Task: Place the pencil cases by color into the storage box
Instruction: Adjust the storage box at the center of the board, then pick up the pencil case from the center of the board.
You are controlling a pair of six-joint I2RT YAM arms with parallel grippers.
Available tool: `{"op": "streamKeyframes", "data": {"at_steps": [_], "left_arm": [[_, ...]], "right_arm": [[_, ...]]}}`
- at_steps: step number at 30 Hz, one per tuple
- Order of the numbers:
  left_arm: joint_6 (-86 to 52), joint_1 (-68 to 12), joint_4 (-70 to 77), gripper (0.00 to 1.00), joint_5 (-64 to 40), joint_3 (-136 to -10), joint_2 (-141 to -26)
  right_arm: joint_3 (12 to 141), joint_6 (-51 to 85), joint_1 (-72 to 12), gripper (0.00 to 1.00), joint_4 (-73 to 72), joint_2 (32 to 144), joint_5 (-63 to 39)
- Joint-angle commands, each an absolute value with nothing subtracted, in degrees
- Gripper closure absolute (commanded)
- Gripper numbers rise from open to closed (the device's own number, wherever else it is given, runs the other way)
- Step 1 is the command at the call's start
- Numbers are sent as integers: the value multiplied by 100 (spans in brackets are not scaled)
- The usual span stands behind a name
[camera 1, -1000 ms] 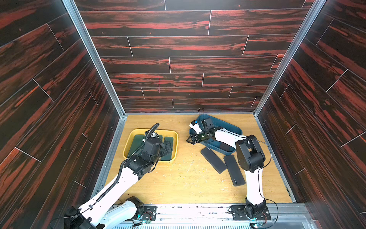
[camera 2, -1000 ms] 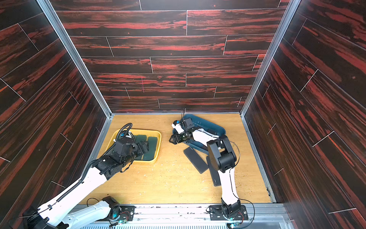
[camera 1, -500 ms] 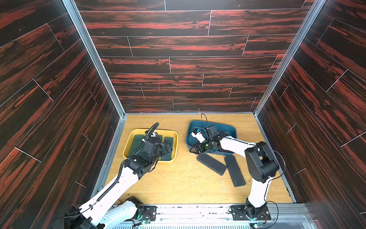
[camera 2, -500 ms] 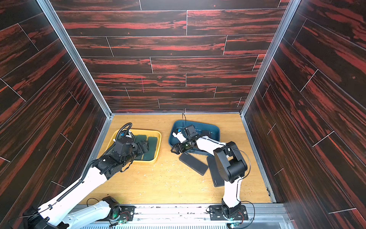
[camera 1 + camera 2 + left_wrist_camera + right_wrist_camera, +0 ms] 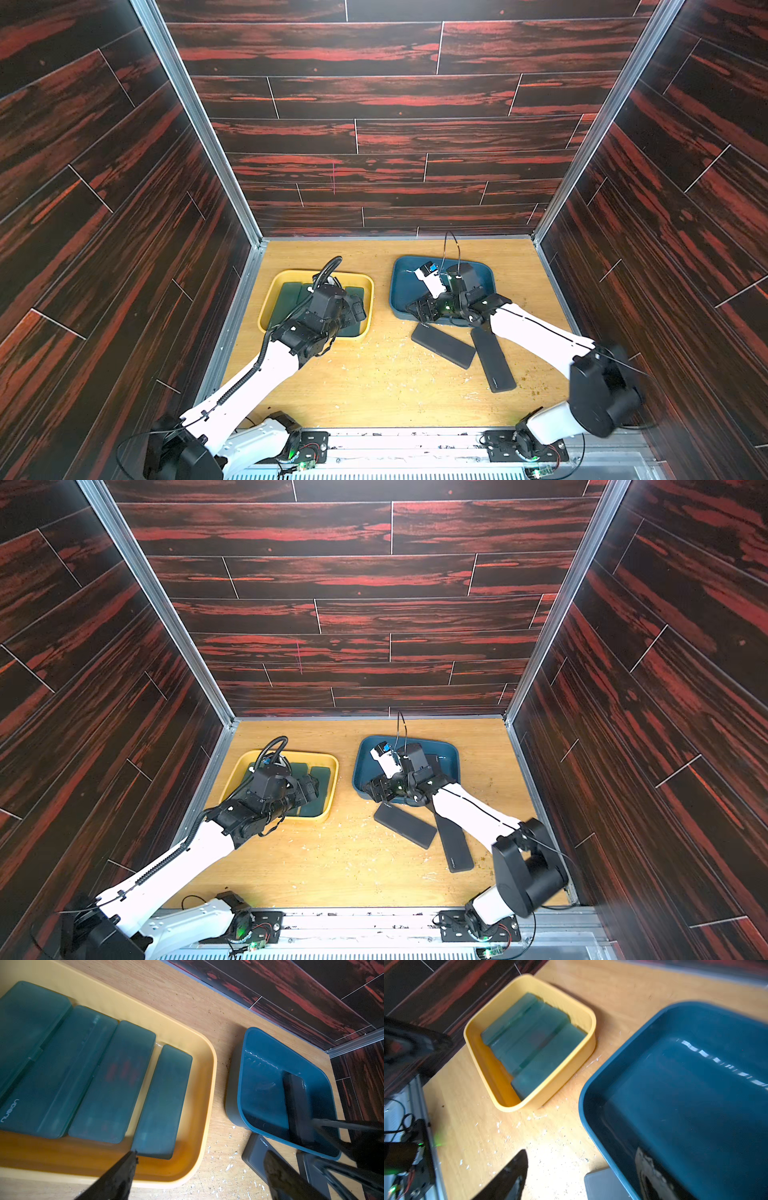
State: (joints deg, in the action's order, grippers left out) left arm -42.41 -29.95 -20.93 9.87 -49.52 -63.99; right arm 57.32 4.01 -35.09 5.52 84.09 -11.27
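Reaching over yellow tray [image 5: 286, 274], left tool [image 5: 357, 309] spread, right tool [image 5: 419, 311] spread astride rim of blue tray [image 5: 395, 291]

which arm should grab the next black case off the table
Right. The right gripper hovers open at the near rim of the blue box, just above the nearest black case; the left gripper is over the yellow box.
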Motion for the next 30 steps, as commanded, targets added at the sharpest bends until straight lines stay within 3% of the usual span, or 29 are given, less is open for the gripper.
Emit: {"op": "streamKeyframes", "data": {"at_steps": [1,14,30], "left_arm": [[-4115,-2971,-1954,4,737,-5081,-6527],[-3647,-3008,-2027,5,686,-5334,-6980],[-2398,-3484,-1331,6,892,-5119,-7012]], "right_arm": [[5415,370,-3859,18,649,7981,-282],[4561,507,-4824,17,1596,6800,837],[4029,589,-5264,17,1638,6998,1301]]}}
